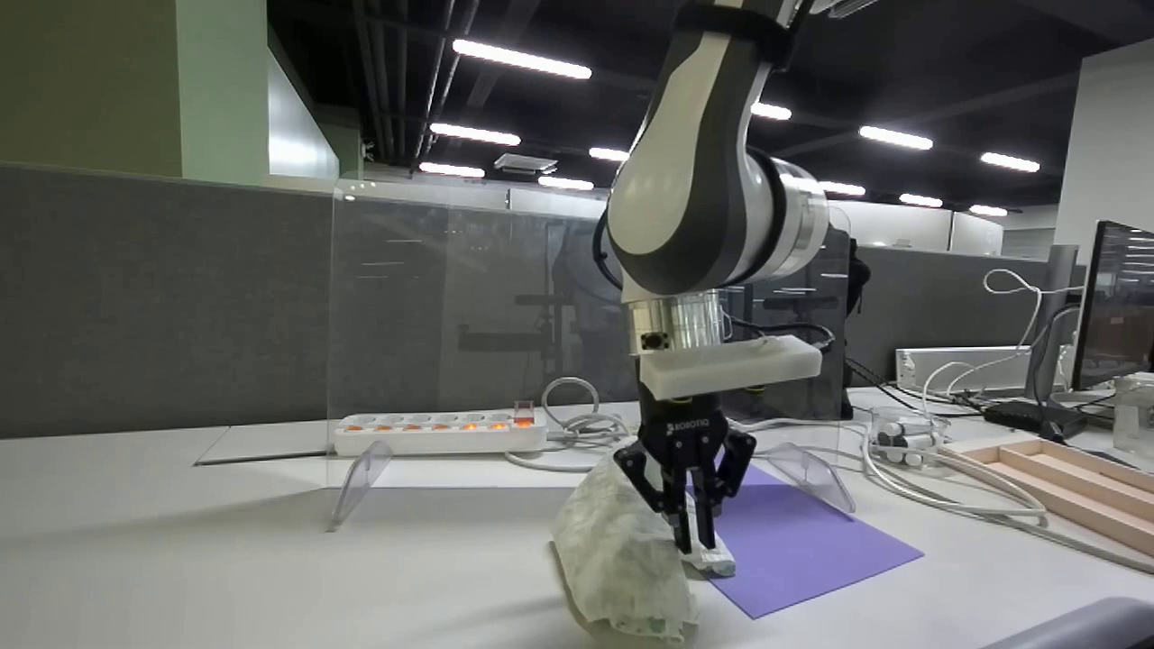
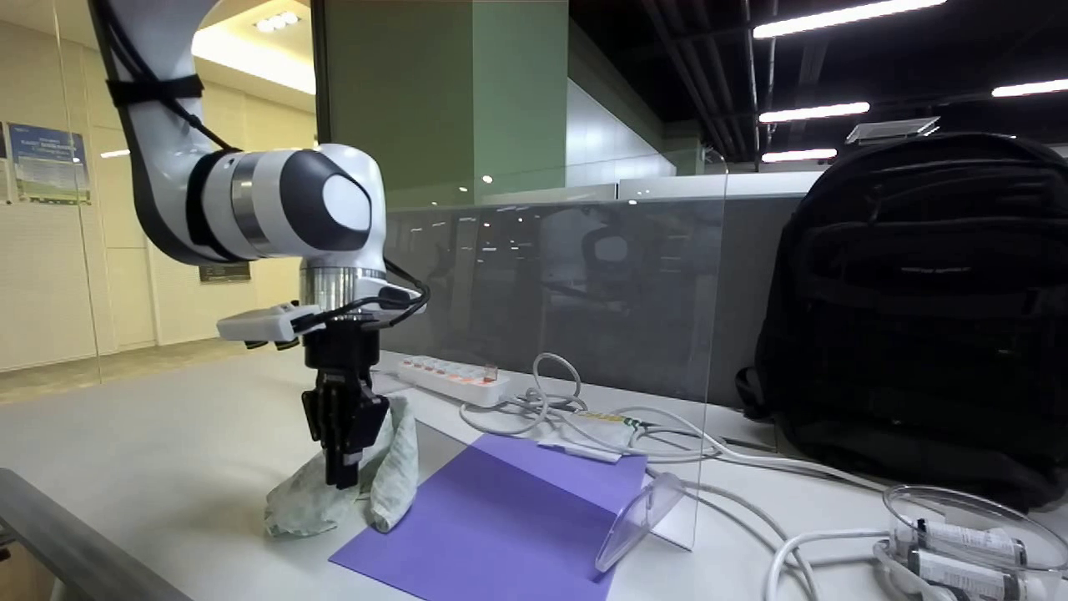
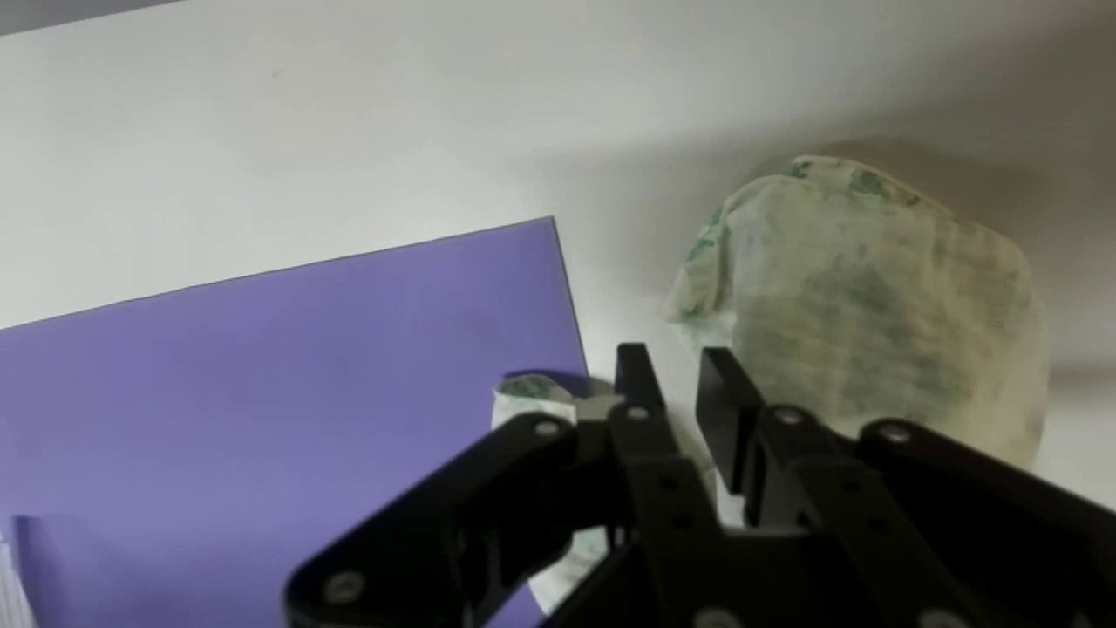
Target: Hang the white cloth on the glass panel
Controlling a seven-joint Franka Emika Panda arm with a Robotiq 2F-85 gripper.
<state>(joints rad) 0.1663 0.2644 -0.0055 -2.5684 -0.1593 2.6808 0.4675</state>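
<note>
Wrist view: shows the pincer point(image 3: 674, 353) with a small slot between its tips and no fold visibly pinched there, so likely holding nothing. Shows also the white cloth point(image 3: 872, 305) crumpled on the worktop point(image 3: 392, 157) around those tips, with a broad lobe to the pincer's right in that view and a narrow one to its left, onto the purple sheet point(image 3: 288, 375). To take hold well, probably the step in hand, spread the tips wider, shift toward the raised fold seen beside the pincer in both exterior views, and come down astride that rather than on a loose lobe. Aim for a shallow, central bite, to leave an even drop on either side for draping, and avoid scraping the worktop. Once gripped, lift well above the glass panel point(image 1: 406, 306), behind the pincer in an exterior view, before crossing. As for lie: points both lobe ends ahead of the pincer, toward the top of the wrist view; stretches longest sideways, roughly along the line joining the tips, with the middle hidden under the pincer, so only loosely defined.
</note>
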